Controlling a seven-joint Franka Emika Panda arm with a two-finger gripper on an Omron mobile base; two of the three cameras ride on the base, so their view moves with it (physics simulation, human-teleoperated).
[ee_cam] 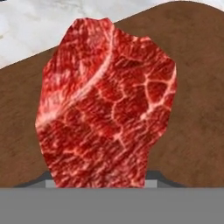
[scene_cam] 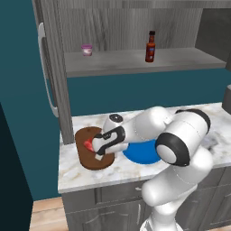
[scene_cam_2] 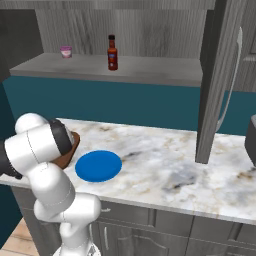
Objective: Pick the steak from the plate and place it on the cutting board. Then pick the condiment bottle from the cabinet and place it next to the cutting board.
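the white arm folds low over the pale marbled tabletop (scene_cam: 135, 169), and its pincer (scene_cam: 93, 147) hangs right above the dark brown wooden cutting board with rounded ends (scene_cam: 85, 160). between the pincer's tips sits the small flat piece of red raw steak (ee_cam: 105, 105), and in the hand view the meat rises straight up from the fingers, marbled and broad, with the brown board (ee_cam: 192, 78) spread behind it. so the pincer is closed on the steak, part way in, jaws pressed to its sides. in the left base view a red sliver of steak (scene_cam: 88, 145) peeks out beside the hand, just over the board; whether it touches the wood i cannot tell.

just beside the pincer, on the arm's side, lies the round flat bright blue plate (scene_cam_2: 98, 166), bare on top in the right base view, close to the board's edge (scene_cam_2: 70, 150).

well above and beyond the pincer, the grey wood-grain cabinet (scene_cam: 54, 67) holds its open shelf. on it the slim condiment bottle of dark red-brown sauce with a black cap (scene_cam: 150, 46) stands upright, and well apart from it along the shelf sits a short pink-lidded cup (scene_cam: 86, 49).
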